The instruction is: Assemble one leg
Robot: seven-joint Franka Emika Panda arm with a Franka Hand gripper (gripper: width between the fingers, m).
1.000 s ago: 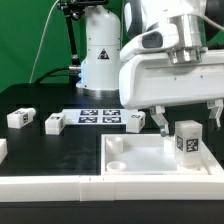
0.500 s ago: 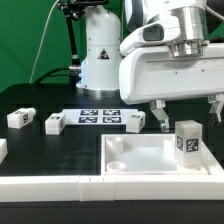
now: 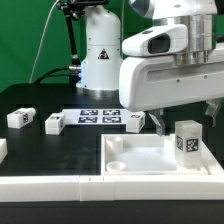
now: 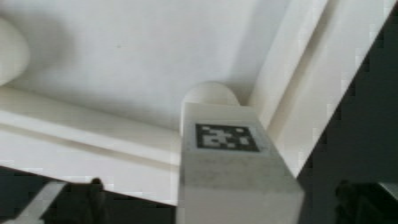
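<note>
A leg, a small white block with a square tag, stands upright in the near corner of the white square tray piece at the exterior view's right. My gripper hangs just above it, open, with one finger on each side and touching nothing. In the wrist view the same leg fills the middle, seated in the tray's corner, and my dark fingertips stand apart from its sides. Three more legs lie on the black table: two at the left and one by the marker board.
The marker board lies behind the tray. Long white rails run along the front edge, and a white piece shows at the left edge. The arm's white base stands at the back.
My gripper has barely shifted across the exterior view. The leg stays standing in the tray corner.
</note>
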